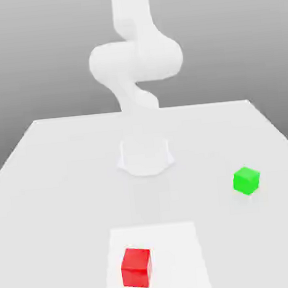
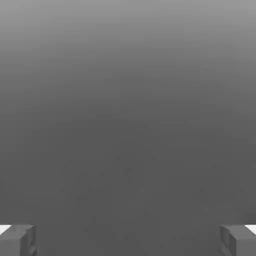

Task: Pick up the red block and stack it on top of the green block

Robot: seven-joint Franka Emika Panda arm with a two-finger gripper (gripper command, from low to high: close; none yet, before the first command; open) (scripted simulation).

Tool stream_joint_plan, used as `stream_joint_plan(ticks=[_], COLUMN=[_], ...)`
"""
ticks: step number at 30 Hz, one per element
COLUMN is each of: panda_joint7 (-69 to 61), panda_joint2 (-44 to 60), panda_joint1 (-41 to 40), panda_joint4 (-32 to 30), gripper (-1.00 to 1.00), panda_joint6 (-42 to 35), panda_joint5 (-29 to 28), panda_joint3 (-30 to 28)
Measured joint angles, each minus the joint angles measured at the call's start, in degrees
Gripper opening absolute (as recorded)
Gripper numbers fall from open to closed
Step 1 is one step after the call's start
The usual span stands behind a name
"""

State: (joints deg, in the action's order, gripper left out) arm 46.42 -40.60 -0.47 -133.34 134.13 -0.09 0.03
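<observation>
The red block (image 1: 136, 268) sits on the white table (image 1: 57, 179) near the front edge, slightly toward the exterior view's left. The green block (image 1: 246, 180) rests on the table farther back, toward the exterior view's right, well apart from the red one. In the hand view my gripper (image 2: 128, 241) is open. Its two grey fingertips (image 2: 20, 240) stand far apart, with nothing between them and plain grey background beyond. The white arm (image 1: 135, 60) rises from its base and leaves the exterior view at the top.
The arm's round base (image 1: 146, 155) stands mid-table behind both blocks. A lighter square patch (image 1: 175, 249) marks the table surface under the red block. The table's side edges slant inward toward the back.
</observation>
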Motion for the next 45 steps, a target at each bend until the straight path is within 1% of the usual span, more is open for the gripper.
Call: stream_joint_plan(ticks=[14,22,28,29,36,41,43,45], panda_joint7=[3.22,4.39,4.30,4.27,4.39,4.59,6.74,9.76], panda_joint2=[29.44,46.05,58.51,59.71,59.58,50.52,47.36,44.59], panda_joint1=[-2.08,-3.11,-3.56,-3.59,-3.64,-3.60,-1.38,3.23], panda_joint4=[-8.78,-13.73,-13.03,-12.86,-12.88,-14.27,-15.92,-18.00], gripper=[0.00,0.00,0.00,-1.00,-1.00,-1.00,-1.00,-1.00], panda_joint6=[13.21,20.64,30.18,31.20,31.10,23.41,21.96,21.33], panda_joint5=[-0.44,0.22,0.70,0.74,0.61,0.35,1.29,2.72], panda_joint3=[-0.53,-0.98,-0.57,-0.54,-0.48,-0.56,1.49,4.56])
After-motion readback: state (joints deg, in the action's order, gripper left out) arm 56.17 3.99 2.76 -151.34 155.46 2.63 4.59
